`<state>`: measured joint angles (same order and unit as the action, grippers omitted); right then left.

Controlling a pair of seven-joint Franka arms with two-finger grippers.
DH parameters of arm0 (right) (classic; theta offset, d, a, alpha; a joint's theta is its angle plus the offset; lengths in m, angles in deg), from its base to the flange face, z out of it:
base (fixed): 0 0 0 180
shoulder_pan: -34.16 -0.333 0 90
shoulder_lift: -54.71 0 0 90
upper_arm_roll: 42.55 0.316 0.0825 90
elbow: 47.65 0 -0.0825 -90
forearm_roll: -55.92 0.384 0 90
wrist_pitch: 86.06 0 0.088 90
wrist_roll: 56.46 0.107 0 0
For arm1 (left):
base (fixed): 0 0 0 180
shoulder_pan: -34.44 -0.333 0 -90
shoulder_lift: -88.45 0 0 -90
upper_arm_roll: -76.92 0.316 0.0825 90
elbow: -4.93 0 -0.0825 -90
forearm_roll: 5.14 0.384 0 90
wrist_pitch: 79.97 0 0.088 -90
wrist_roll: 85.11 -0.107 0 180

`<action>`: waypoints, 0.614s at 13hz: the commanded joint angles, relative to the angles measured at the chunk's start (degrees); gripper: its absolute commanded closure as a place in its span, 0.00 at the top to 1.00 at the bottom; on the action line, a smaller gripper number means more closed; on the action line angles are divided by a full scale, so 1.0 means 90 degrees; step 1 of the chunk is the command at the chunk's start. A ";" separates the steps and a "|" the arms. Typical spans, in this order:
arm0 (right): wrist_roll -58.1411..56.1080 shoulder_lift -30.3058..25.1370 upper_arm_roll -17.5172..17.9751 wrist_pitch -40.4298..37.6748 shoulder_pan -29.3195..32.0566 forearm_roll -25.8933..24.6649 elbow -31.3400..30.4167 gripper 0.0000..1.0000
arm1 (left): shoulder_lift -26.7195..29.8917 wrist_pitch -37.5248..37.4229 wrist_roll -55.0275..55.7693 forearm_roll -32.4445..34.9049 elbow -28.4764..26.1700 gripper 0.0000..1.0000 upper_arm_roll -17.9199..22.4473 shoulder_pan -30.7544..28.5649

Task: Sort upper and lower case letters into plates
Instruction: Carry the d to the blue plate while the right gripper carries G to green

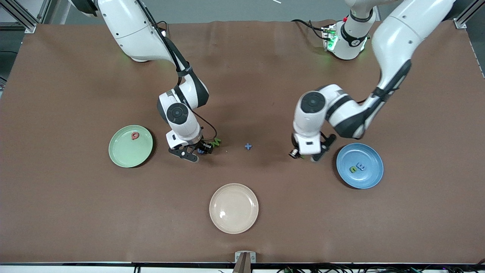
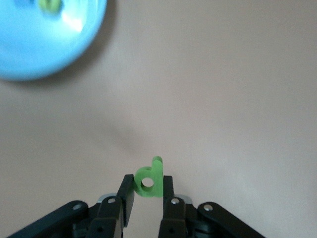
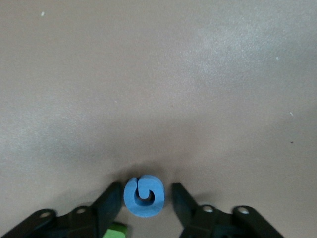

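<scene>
My left gripper (image 1: 305,156) is shut on a small green letter shaped like a "d" (image 2: 150,179). It holds the letter over bare table beside the blue plate (image 1: 369,180). That plate carries a green letter (image 1: 354,169) and a blue letter (image 1: 362,166), and also shows in the left wrist view (image 2: 34,54). My right gripper (image 1: 198,152) is open and low at the table. Its fingers stand on either side of a round blue letter (image 3: 143,196) without touching it. A green letter (image 1: 216,142) lies right beside it. The pale green plate (image 1: 125,155) holds a red letter (image 1: 135,135).
A cream-beige plate (image 1: 233,208) sits nearer the front camera, at the middle of the table. A small blue plus sign (image 1: 248,146) lies on the table between the two grippers. The table is a brown mat.
</scene>
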<state>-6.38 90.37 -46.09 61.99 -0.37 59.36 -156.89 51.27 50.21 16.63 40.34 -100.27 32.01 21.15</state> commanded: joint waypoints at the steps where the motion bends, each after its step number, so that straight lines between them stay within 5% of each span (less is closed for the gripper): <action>1: -0.0202 -0.0027 0.0012 -0.0024 0.0204 -0.0049 -0.0050 0.04 | 0.0098 -0.0089 -0.0891 0.0093 -0.0001 0.01 -0.0039 -0.0582; 6: -0.1489 -0.0874 0.0013 -0.1425 0.0994 -0.0040 -0.0059 0.00 | 0.0020 -0.0119 -0.2415 0.0083 -0.0099 0.06 -0.0020 -0.1900; 7: -0.1918 -0.1128 0.0013 -0.1836 0.1228 -0.0030 -0.0089 0.00 | 0.0000 -0.0119 -0.2699 0.0093 -0.0157 0.12 -0.0010 -0.2134; 8: -0.2260 -0.1344 0.0013 -0.2082 0.1423 -0.0030 -0.0166 0.00 | -0.0048 -0.0119 -0.2875 0.0093 -0.0206 0.29 -0.0010 -0.2369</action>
<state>-21.43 84.32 -46.99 47.61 8.79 59.28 -155.41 51.05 49.48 -6.66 40.35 -100.85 32.52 2.92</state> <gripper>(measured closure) 0.656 0.727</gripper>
